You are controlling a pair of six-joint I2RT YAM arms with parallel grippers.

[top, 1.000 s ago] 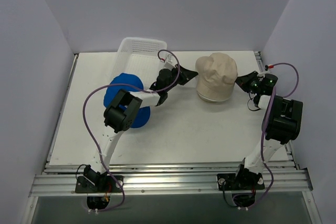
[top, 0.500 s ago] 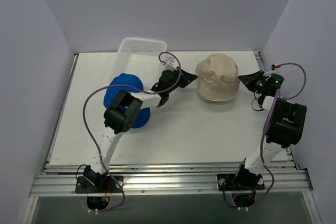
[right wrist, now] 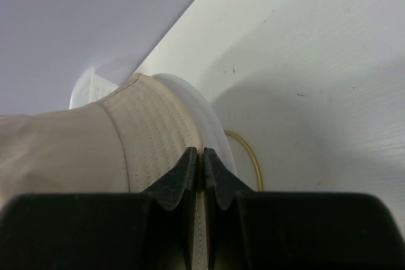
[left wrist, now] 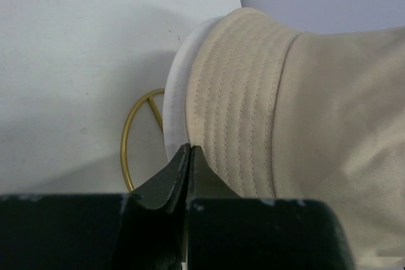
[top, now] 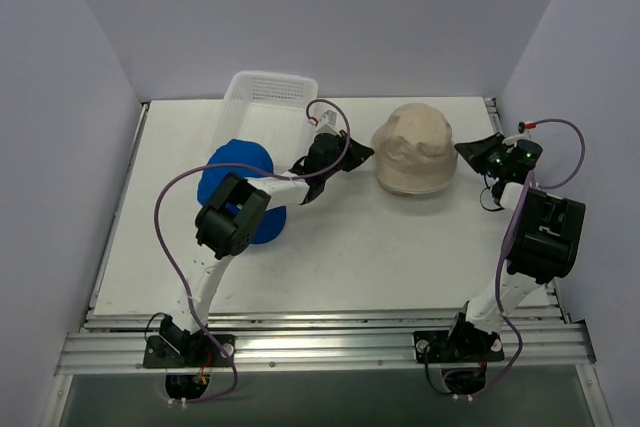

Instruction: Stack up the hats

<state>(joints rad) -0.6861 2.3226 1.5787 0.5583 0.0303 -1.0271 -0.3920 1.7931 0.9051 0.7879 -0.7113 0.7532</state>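
Beige hat (top: 413,147), soft stitched fabric with a white layer under its brim, is held above the far right of the desk (top: 400,247) over a thin gold ring (left wrist: 124,131). Left fingers (left wrist: 180,169) and right fingers (right wrist: 186,169), each pressed together, pinch opposite brim edges. A second ago the right fingers were further in and the brim narrower; the blue hat (top: 232,162) is unmoved

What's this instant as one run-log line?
left gripper: shut on brim of beige fabric hat | right gripper: shut on opposite brim | royal blue fabric cap: lying apart | stack: not yet made
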